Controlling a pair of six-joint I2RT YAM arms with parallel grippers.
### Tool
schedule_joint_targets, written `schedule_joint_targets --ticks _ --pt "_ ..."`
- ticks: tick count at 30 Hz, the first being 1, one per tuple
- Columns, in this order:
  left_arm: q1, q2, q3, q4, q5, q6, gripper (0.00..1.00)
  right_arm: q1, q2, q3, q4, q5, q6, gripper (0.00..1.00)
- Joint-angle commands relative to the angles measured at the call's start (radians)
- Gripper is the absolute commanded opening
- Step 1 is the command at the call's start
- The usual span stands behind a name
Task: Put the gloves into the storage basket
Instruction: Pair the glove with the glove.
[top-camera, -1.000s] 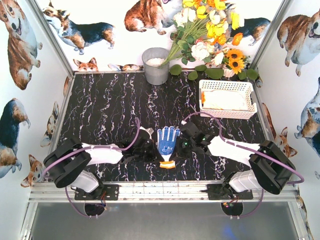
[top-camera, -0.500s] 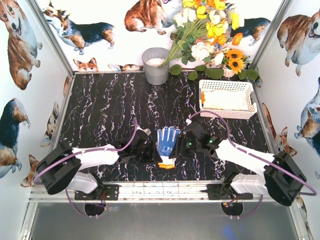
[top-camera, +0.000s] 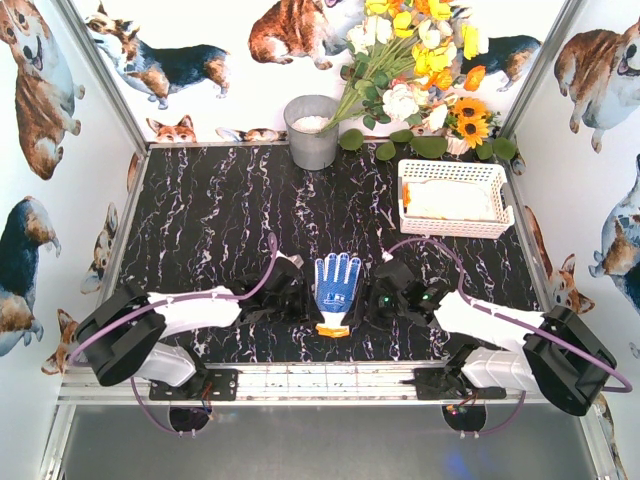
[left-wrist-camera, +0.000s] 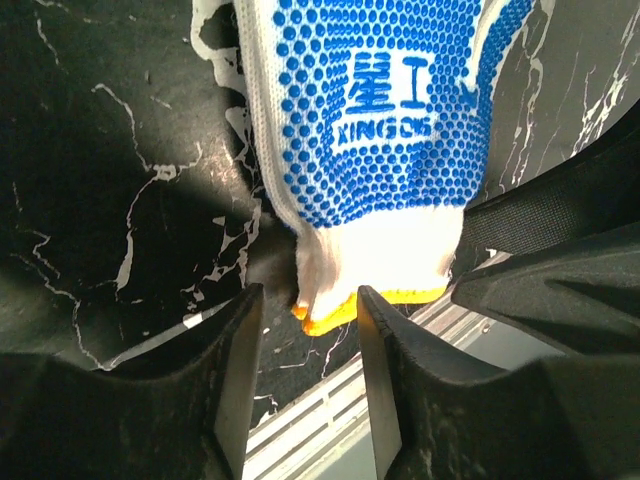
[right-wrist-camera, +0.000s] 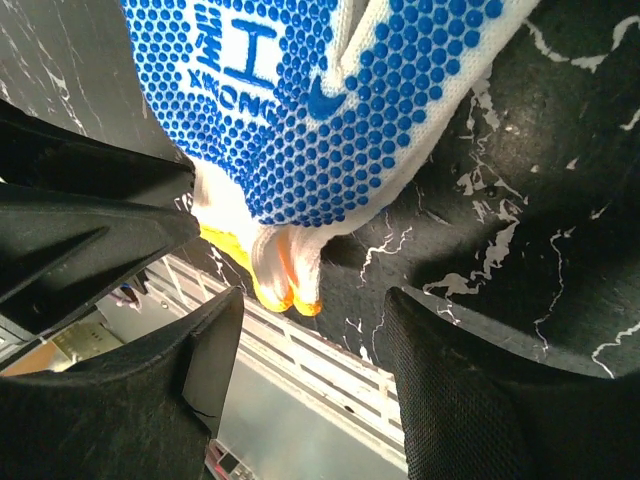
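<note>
A white glove (top-camera: 336, 288) with blue dots and a yellow-edged cuff lies flat on the black marble table, near the front edge, fingers pointing away. My left gripper (top-camera: 298, 300) sits just left of its cuff and my right gripper (top-camera: 380, 298) just right of it. In the left wrist view the glove (left-wrist-camera: 380, 130) fills the top, and the left gripper (left-wrist-camera: 308, 300) is open with the cuff corner at its tips. In the right wrist view the glove (right-wrist-camera: 310, 110) lies beyond the tips of the open right gripper (right-wrist-camera: 312, 305). The white storage basket (top-camera: 455, 229) stands at the back right with pale gloves (top-camera: 448, 200) inside.
A grey metal bucket (top-camera: 312, 130) stands at the back centre, with a flower bouquet (top-camera: 420, 70) leaning beside it. The aluminium front rail (top-camera: 330, 378) runs just in front of the glove's cuff. Corgi-printed walls close off the left, right and back.
Both grippers have gone from shut to open beside the glove's cuff. The right arm has shifted a little to the right. The glove lies where it was.
</note>
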Motion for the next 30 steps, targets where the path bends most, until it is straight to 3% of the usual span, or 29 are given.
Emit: schedule_joint_targets --ticks 1,11,19,23,29,30 --pt "-0.003 0.026 -0.005 0.081 0.009 -0.011 0.33 0.003 -0.01 -0.005 0.127 0.028 0.027 0.61" --pt "-0.003 0.06 -0.029 0.117 0.013 -0.014 0.16 0.003 0.096 -0.047 0.284 -0.029 0.066 0.58" --pt "-0.003 0.059 -0.068 0.194 0.053 -0.036 0.14 0.004 0.194 -0.076 0.422 -0.073 0.123 0.52" --pt "0.002 0.045 -0.084 0.201 0.056 -0.047 0.16 0.004 0.218 -0.087 0.456 -0.082 0.156 0.36" --pt "0.04 -0.01 -0.15 0.314 0.086 -0.111 0.31 0.004 0.203 -0.095 0.469 -0.08 0.196 0.0" --pt "0.043 -0.013 -0.162 0.35 0.099 -0.128 0.34 0.003 0.2 -0.097 0.476 -0.084 0.207 0.0"
